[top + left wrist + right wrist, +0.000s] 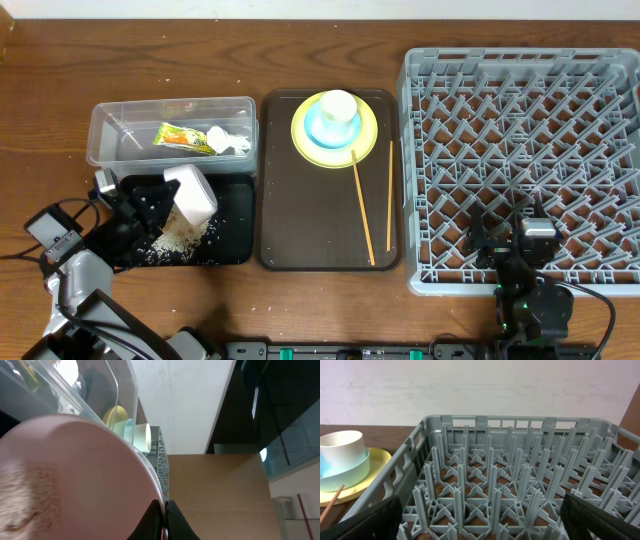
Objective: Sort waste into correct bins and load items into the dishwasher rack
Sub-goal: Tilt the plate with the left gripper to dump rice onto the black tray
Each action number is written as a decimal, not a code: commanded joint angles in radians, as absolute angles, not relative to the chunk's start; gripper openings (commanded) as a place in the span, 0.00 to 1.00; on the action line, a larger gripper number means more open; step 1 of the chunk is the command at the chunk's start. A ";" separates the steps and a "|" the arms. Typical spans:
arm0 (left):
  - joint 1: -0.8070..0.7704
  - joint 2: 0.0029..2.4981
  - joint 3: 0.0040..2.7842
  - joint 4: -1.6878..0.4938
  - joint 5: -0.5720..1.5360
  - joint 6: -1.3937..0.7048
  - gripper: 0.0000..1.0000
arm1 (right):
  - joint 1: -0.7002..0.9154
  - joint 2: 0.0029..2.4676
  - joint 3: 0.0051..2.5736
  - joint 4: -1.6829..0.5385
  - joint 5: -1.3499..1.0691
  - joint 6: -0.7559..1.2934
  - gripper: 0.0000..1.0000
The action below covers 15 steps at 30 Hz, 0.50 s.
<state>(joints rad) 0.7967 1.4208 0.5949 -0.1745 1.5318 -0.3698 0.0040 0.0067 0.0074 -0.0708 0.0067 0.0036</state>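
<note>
— Where is our left hand (pixel 164 514)?
— Clamped on the rim of the white bowl (pixel 192 192), which tilts over the black tray (pixel 234 215) (rice scraps (pixel 178 238) lie beneath it).
— And our right hand (pixel 506 228)?
— Fingers apart, above the near edge of the rack (pixel 520 120).

A dark wooden table (pixel 320 40) fills the overhead view edge to edge, and on it, in the middle of the frame, lies a dark brown tray (pixel 310 220) with rounded corners, its long sides running top to bottom. Along the top of the right wrist view a plain white wall (pixel 480 390) stands behind the table. In the left wrist view, a tan cardboard-coloured surface (pixel 215 490) sits lower right, below a glossy dark panel (pixel 280 400).
</note>
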 commanded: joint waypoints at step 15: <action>0.802 1.419 0.594 -0.183 1.571 -0.535 0.06 | 0.008 0.007 0.006 -0.074 0.002 0.006 0.99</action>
<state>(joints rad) 0.7967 1.4208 0.5949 -0.1825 1.5429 -0.5003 0.0040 0.0067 0.0074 -0.0708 0.0067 0.0036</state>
